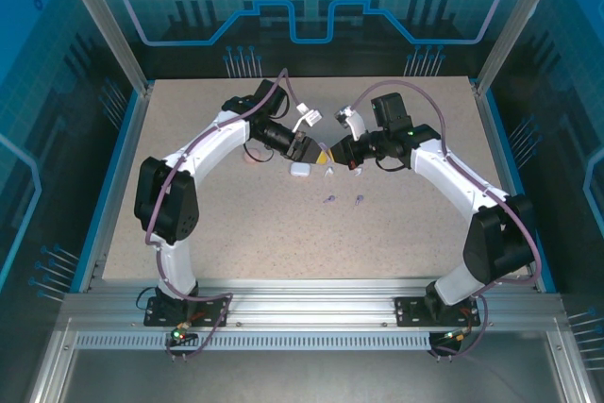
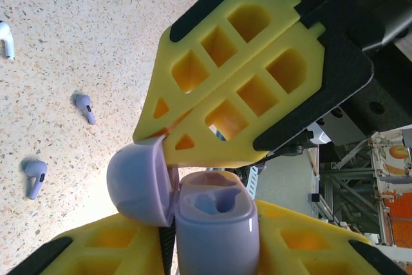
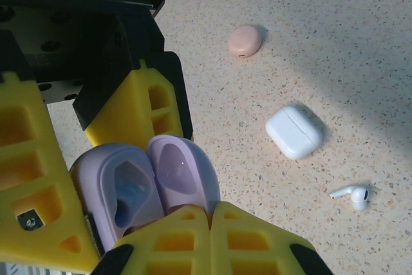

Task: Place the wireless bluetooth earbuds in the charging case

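- The step in hand, as I judged it, was getting the purple charging case (image 2: 215,227) open and steady enough to take buds. Its lid (image 2: 138,188) stood swung back on the hinge, and both wells looked empty.
- The left gripper (image 1: 304,148) had its yellow fingers part-closed on the case body, one on each side. It carried the case seemingly clear of the table (image 3: 360,43).
- The right gripper (image 3: 210,214) was fully closed with nothing between its fingers. Its joined tips sat at the lid's rim, touching it or so near that I could see no gap.
- To do this well, the holding fingers should grip below the seam, leaving the lid free. The push on the lid should be light and in line with the hinge (a smooth, rounded case twists easily under a sideways shove). The closed tips should then back straight off before going for a bud.
- A purple earbud (image 2: 85,107) and a second purple earbud (image 2: 33,177) lay loose on the table, near each other and apart from the case.
- A white earbud (image 3: 353,195), a shut white case (image 3: 294,131) and a shut pink case (image 3: 244,40) also lay there.
- From above, both arms bowed inward with elbows out, and their wrists met nose to nose over the middle of the table.
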You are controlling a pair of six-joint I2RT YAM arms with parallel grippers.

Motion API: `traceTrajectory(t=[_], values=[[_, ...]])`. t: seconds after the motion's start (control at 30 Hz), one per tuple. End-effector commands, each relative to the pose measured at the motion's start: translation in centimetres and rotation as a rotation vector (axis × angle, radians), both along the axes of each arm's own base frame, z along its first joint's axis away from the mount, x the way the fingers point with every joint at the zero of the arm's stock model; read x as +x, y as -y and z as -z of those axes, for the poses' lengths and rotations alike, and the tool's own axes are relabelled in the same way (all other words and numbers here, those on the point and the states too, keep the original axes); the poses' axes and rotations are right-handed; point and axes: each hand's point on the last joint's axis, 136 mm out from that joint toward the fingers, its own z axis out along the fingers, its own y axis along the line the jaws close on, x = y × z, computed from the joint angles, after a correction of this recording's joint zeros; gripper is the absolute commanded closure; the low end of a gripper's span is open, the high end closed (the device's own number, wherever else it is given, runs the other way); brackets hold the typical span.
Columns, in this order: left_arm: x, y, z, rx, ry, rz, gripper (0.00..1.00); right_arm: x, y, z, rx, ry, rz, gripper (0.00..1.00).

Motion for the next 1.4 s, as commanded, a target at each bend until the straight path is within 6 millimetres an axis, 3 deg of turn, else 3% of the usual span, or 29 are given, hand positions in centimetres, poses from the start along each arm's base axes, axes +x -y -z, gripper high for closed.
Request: traceTrajectory(t=[0.0, 0.27, 0.43, 0.77, 0.9, 0.97, 1.17, 1.37], values=[[0.4, 0.6, -1.0, -0.033, 0.014, 0.016, 0.65, -0.2, -0.4, -0.6, 0.011, 0.0, -0.021, 1.0], [0.6, 0.4, -1.0, -0.032, 0.019, 0.01, 0.65, -0.2, -0.3, -0.2, 0.006, -0.002, -0.021, 1.0], [0.7, 0.4, -0.9, -0.031, 0.019, 0.01, 0.71, -0.2, -0.3, -0.1, 0.008, -0.005, -0.024, 1.0], [0.9, 0.5, -1.2, -0.036, 0.035, 0.005, 0.97, 0.1, 0.1, -0.6, 0.01, -0.003, 0.003, 1.0], [1.2, 0.0, -1.4, -0.029, 0.067, -0.016, 1.0, 0.9, 1.7, -2.6, 0.031, 0.0, 0.097, 0.65], [1.5, -0.5, -1.8, -0.035, 0.1, -0.044, 1.0, 0.8, 2.7, -3.8, 0.039, 0.005, 0.138, 0.54], [1.5, -1.8, -3.9, -0.066, 0.232, -0.133, 1.0, -0.8, 5.1, -5.7, 0.044, -0.008, 0.265, 0.35], [1.5, -3.1, -5.4, -0.092, 0.366, -0.267, 1.0, -1.3, 7.3, -3.0, -0.004, -0.157, 0.486, 0.3]])
